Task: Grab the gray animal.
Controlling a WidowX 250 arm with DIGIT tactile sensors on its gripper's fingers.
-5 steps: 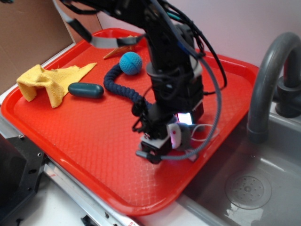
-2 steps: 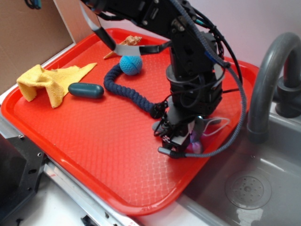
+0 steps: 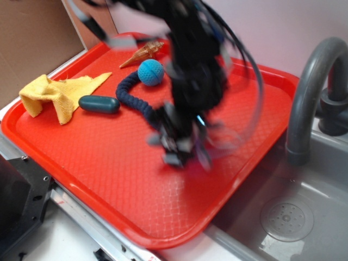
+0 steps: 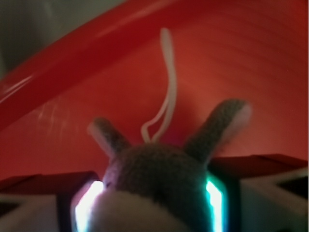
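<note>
The arm [image 3: 190, 60] enters from the top of the exterior view and reaches steeply down over the middle of the red tray [image 3: 92, 163]. Heavy motion blur smears the arm, its cables and the wrist, so link outlines cannot be resolved. The gripper [image 3: 182, 149] points downward, low over the tray surface, right of centre; whether it touches the tray cannot be determined.

In the wrist view, the gray animal [image 4: 157, 186] sits squarely between the two fingers [image 4: 41, 203], which press against its left and right flanks. The jaws are clamped on the toy. Both ears stand up and splay outward, the right ear showing a pale lining. A whitish patch occupies the lower edge of the toy. A thin white cord loop [image 4: 164, 92] extends from the top of the head out over the red tray floor toward the raised tray rim. In the exterior view the toy is lost in blur at the gripper tip.

Other items on the tray:
- Dark blue braided rope [image 3: 128, 95], curving from the ball toward the gripper.
- Blue ball [image 3: 150, 72], touching the rope end.
- Dark teal capsule-shaped object [image 3: 99, 104], left of the rope.
- Yellow cloth [image 3: 57, 95], at the left edge, just beside the capsule.
- Brown cone-shaped shell [image 3: 142, 53], near the far rim.

A gray faucet [image 3: 310, 103] and sink basin [image 3: 293, 217] adjoin the tray on the right.
</note>
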